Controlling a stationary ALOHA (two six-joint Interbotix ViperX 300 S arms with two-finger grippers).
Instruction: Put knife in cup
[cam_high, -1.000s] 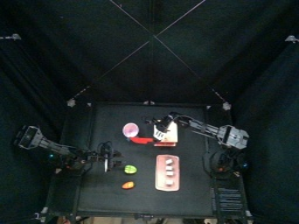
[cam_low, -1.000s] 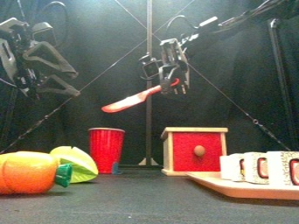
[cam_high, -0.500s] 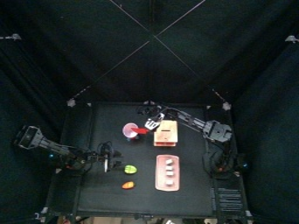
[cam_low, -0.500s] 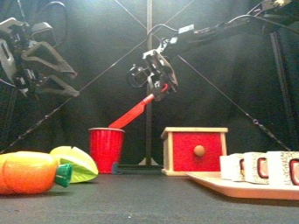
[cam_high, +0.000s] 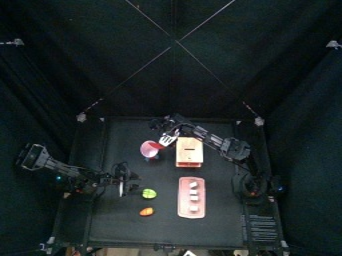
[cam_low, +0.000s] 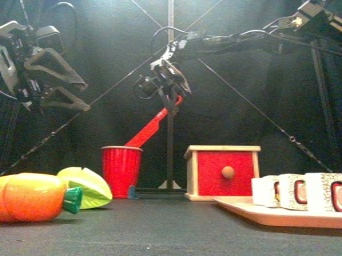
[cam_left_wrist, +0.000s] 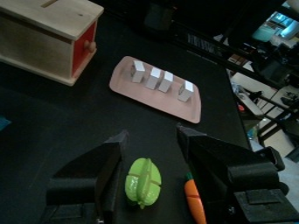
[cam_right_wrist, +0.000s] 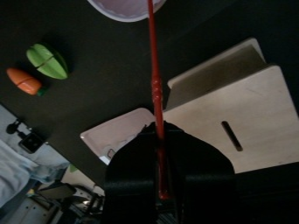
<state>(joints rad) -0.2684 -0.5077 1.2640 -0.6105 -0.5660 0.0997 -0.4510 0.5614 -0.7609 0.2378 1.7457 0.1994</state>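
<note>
One knife (cam_low: 151, 127) tip inside cup (cam_low: 122, 170) | right hand (cam_low: 166, 84) gripping

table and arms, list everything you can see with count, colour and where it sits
knife: one, red, held tilted above the cup, tip at its rim
cup: one, pink-red, left of the box
wooden box: one, pale with red front, table middle
tray: one, pink, front right, with four white blocks in a row
green piece: one, front left
orange piece: one, beside the green piece
table: one, black
right gripper: shut on the knife, above the cup
left gripper: open, resting at the left side
</note>
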